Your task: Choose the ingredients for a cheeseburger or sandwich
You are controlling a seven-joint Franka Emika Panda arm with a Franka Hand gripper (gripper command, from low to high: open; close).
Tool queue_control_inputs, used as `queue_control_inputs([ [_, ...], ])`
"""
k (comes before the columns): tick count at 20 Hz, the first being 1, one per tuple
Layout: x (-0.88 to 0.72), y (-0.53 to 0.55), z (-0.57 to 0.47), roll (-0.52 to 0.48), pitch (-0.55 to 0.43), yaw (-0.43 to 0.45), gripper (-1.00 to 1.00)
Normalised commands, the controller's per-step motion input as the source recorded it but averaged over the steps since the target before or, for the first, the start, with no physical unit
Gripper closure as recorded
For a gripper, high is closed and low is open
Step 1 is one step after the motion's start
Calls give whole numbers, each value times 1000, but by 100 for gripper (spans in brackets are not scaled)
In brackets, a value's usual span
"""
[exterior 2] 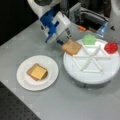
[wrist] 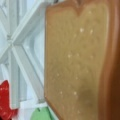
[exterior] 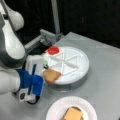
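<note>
Toast square (wrist: 77, 62) by open claw (exterior 2: 65, 42) over divided tray (exterior 2: 92, 72)

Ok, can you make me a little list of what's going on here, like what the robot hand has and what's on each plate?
hand: the hand is at the edge of the divided tray, open beside the toast
toast: one toast tilted over the tray's rim
divided tray: white round tray with wedge sections
in the tray: green leaf and red disc, each in its own section
plate: white plate on the table, apart from the tray
on the plate: a stack, cheese on top of toast
stack so far: no top toast yet
</note>
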Motion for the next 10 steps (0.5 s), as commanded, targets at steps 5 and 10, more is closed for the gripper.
queue_control_inputs([
  [5, 207, -289, -164, 482, -58, 150, -100],
  [10, 203, -266, -180, 504, -105, 128, -100],
])
